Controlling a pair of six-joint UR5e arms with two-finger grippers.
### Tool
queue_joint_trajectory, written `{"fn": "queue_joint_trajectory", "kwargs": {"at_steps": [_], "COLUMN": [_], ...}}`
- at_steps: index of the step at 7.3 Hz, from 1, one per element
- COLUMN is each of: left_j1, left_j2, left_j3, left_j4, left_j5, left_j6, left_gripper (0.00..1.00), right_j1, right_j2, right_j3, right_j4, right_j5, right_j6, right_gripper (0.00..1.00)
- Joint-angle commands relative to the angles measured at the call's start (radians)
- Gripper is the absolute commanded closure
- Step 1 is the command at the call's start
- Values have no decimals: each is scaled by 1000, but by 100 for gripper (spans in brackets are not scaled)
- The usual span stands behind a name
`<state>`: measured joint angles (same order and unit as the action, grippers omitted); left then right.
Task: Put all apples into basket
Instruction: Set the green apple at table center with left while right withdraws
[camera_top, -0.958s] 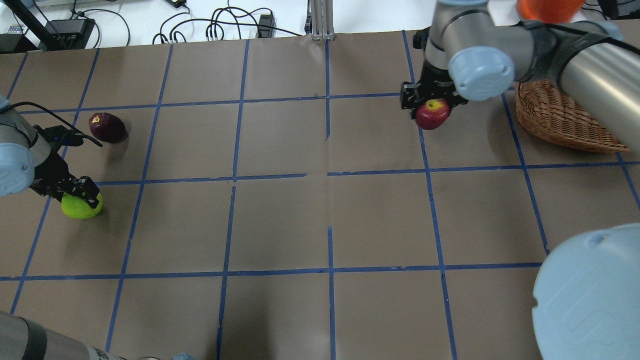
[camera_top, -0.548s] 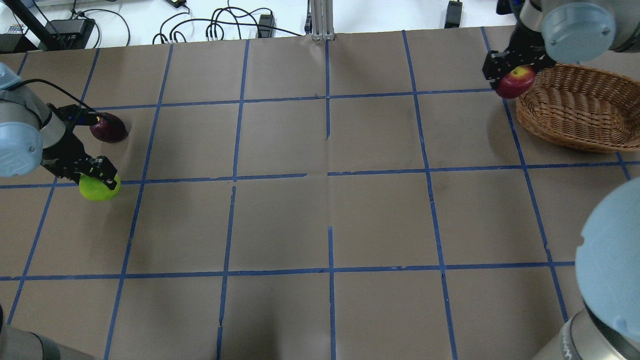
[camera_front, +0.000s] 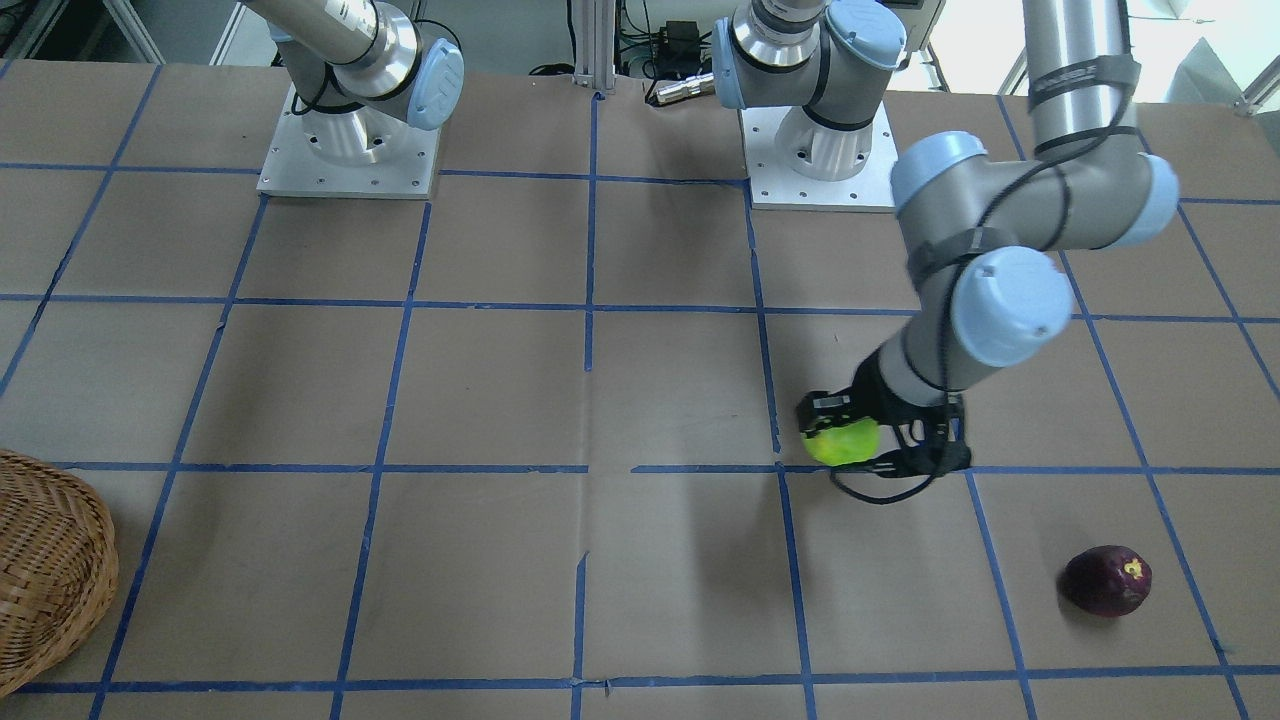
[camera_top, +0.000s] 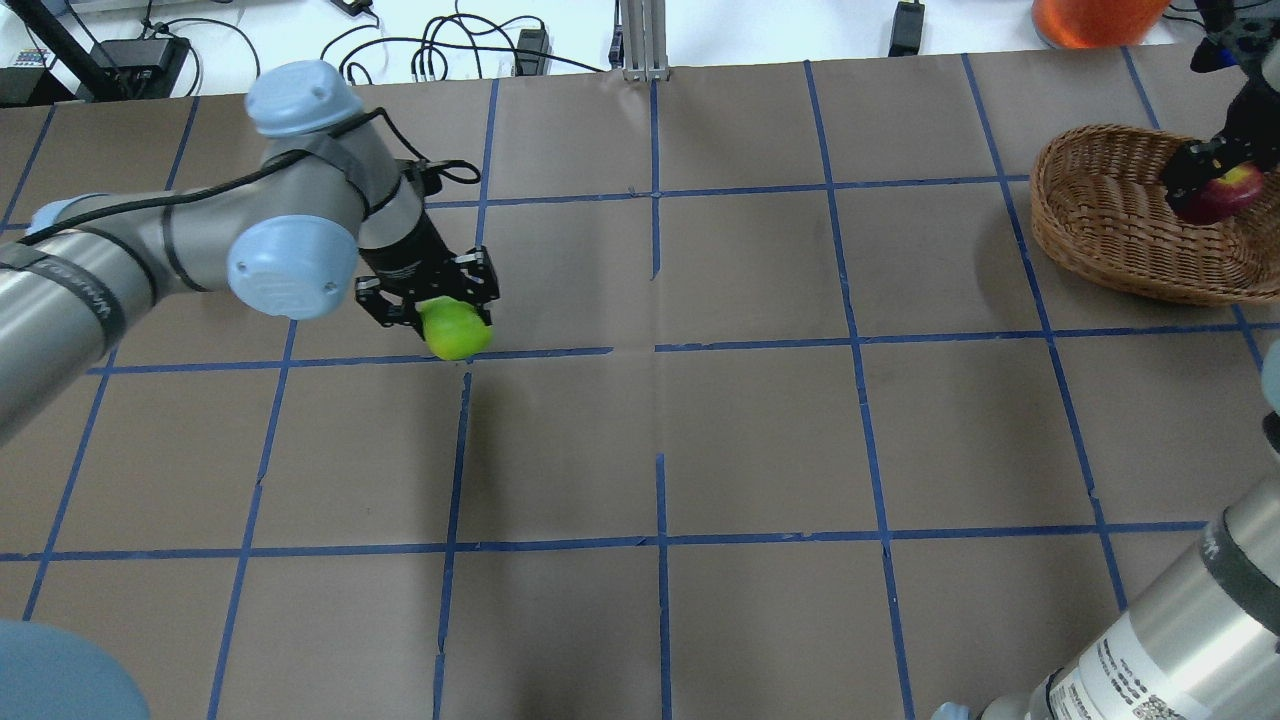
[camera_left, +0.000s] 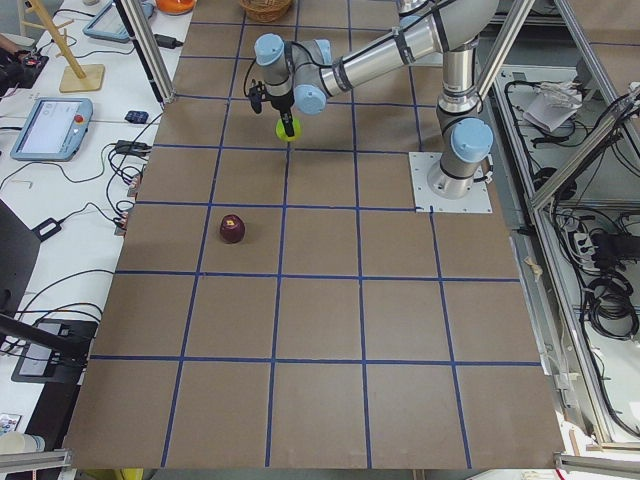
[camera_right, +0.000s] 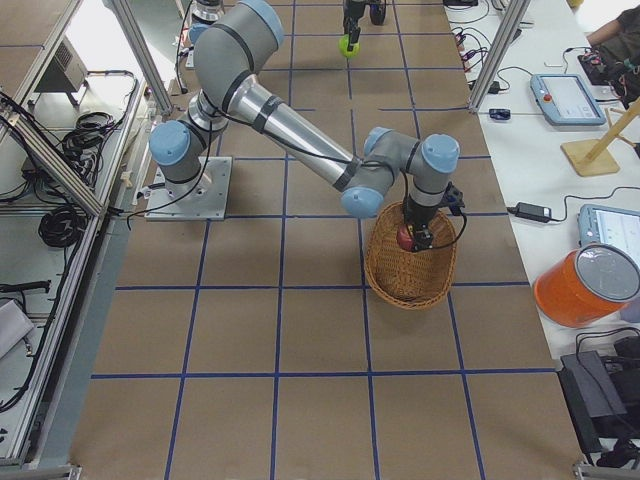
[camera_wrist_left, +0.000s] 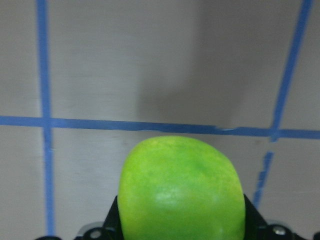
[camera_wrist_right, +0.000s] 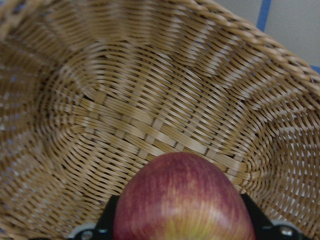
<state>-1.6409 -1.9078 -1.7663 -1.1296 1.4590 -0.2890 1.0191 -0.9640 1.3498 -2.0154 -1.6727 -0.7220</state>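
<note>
brown gridded table (camera_top: 760, 440): two fruits carried, one loose

from my console the green apple (camera_top: 460, 335) sits clamped in the left gripper (camera_top: 432, 300), jaws closed on its sides. it hangs clear of the paper, over a blue tape line (camera_top: 540, 352) left of the table's middle. the left wrist camera shows the apple filling the lower frame, with tape lines crossing on the surface beyond it.

the red apple (camera_top: 1218, 195) is in the right gripper (camera_top: 1205, 165), jaws shut around it. it is held over the inside of the basket (camera_top: 1100, 235). the right wrist camera shows woven wicker behind the fruit on all sides. i cannot tell whether the apple is below the rim.

the purple apple (camera_front: 1105, 580) lies alone on the table at the robot's far left, touching nothing and well apart from the left gripper. a yellow spot faces up on it. the overhead view does not show it.

the basket stands at the table's far right corner, well apart from the green and purple apples. just beyond it, off the paper, is an orange container (camera_top: 1095, 20). black cables (camera_top: 440, 55) run along the white surface past the table's far edge.
</note>
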Motion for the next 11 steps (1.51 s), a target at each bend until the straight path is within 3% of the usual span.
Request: {"fn": "queue_joint_trajectory", "kwargs": {"at_steps": [1, 3, 4, 5, 7, 8, 9, 11], "left_j1": [-184, -243, -247, -246, -185, -109, -15, 196], "left_j2": [-58, -98, -109, -105, -60, -41, -24, -23], "left_j3": [24, 31, 30, 36, 103, 160, 210, 241], "left_j4": [88, 91, 121, 129, 88, 12, -80, -142], "left_j5": [-96, -101, -101, -100, -92, -95, -91, -57], "left_j6": [-211, -274, -313, -318, -295, -279, -134, 66], "left_gripper": [100, 96, 57, 1, 0, 0, 0, 0], "right_j1": [-25, -13, 22, 70, 169, 200, 266, 520], "right_j2": [34, 21, 5, -14, -50, -67, -91, -154], "right_j3": [-6, -27, -59, -102, -138, -136, -120, -25], "right_j4": [0, 16, 58, 105, 235, 320, 345, 350], "right_j5": [13, 11, 8, 8, 10, 57, 130, 146], "right_j6": [-10, -2, -1, 19, 131, 165, 221, 521], "right_gripper": [1, 0, 0, 0, 0, 0, 0, 0]}}
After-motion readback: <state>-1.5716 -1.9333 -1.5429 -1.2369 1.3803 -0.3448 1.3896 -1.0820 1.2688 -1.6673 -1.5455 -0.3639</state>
